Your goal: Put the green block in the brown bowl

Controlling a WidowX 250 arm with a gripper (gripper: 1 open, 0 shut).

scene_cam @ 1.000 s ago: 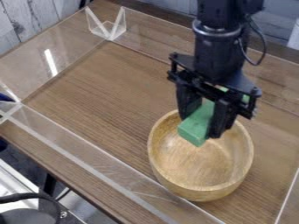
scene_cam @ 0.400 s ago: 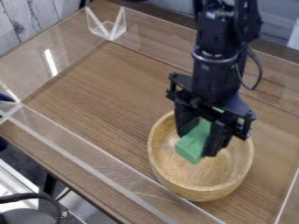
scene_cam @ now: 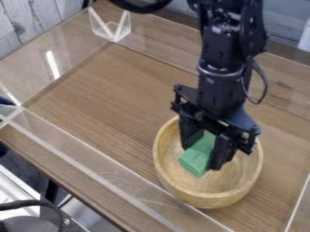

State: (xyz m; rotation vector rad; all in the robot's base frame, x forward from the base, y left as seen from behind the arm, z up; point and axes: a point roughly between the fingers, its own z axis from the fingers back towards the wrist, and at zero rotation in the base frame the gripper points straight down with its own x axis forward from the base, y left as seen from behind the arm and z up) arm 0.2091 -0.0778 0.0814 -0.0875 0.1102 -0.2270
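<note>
A bright green block (scene_cam: pixel 198 158) is held roughly level between the fingers of my black gripper (scene_cam: pixel 206 152), which is shut on it. The gripper points straight down into the brown bowl (scene_cam: pixel 171 178), a round light wooden bowl at the near right of the table. The block is inside the bowl, below the rim and close to the bottom; whether it touches the wood I cannot tell. The arm hides the bowl's far rim.
The bowl stands on a wooden tabletop (scene_cam: pixel 109 91) enclosed by clear acrylic walls (scene_cam: pixel 72 149). A clear bracket (scene_cam: pixel 112 25) stands at the far left corner. Black cables hang beside the arm at the right.
The gripper has come down with the green block, from above the bowl's rim to inside the bowl. Its grip has not changed.
</note>
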